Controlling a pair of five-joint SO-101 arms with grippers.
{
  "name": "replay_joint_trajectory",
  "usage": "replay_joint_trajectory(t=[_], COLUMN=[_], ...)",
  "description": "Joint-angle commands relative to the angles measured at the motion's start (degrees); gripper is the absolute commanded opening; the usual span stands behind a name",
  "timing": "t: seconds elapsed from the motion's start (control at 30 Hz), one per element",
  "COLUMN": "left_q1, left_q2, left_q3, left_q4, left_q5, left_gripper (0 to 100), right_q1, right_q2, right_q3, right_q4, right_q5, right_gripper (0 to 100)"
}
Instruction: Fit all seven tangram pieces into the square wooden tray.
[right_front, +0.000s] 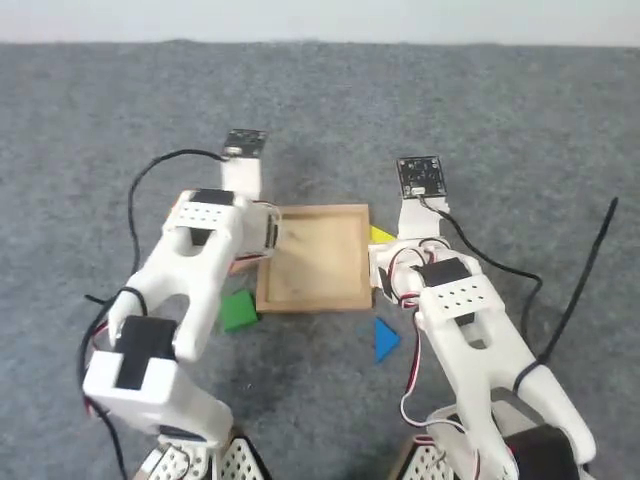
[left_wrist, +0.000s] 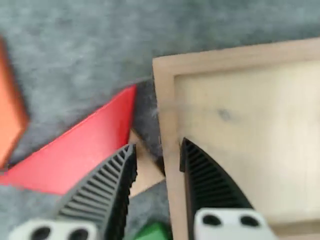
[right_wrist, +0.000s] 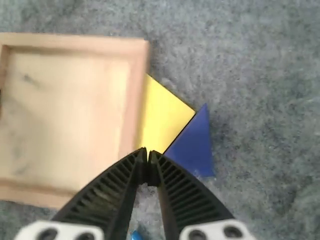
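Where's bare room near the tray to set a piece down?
Free: inside the tray, all bare; the grey carpet beyond the tray's far rim; the strip between green piece and light blue piece at its near rim. Crowded: its left side with red triangle, orange piece and left pincer; its right with yellow piece, dark blue triangle and right pincer.

Right gripper (right_wrist: 148, 162) has its fingers pinched together, tips right at the yellow piece (right_wrist: 162, 120). That piece sits partly under the wooden tray's rim, with a dark blue triangle (right_wrist: 195, 145) touching its other side.
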Motion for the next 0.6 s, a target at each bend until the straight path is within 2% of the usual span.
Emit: replay_joint_trajectory(t=[0.0,0.2,0.4,0.57], left_q1=[-5.10,-7.74,-1.14,1.93], left_q2=[-0.88,-0.97,-1.05,-1.14], left_q3=[-2.68,-2.24,-2.68,-2.77], left_q4=[1.14,1.58,4.92,5.01], left_q5=[-1.32,-5.89,-9.32,-10.37], left_gripper=[14,14,14,14], right_q1=[0.40,0.31,0.31,0.57], right_q2=[-3.12,-3.12,-3.12,-3.03], right_q3=[-0.44,-0.44,-0.44,-0.44], right_q4=[-1.01,-1.01,-1.01,-0.57], right_q5=[-0.26,-0.26,-0.26,-0.18], right_gripper=[1.2,1.2,1.3,9.1])
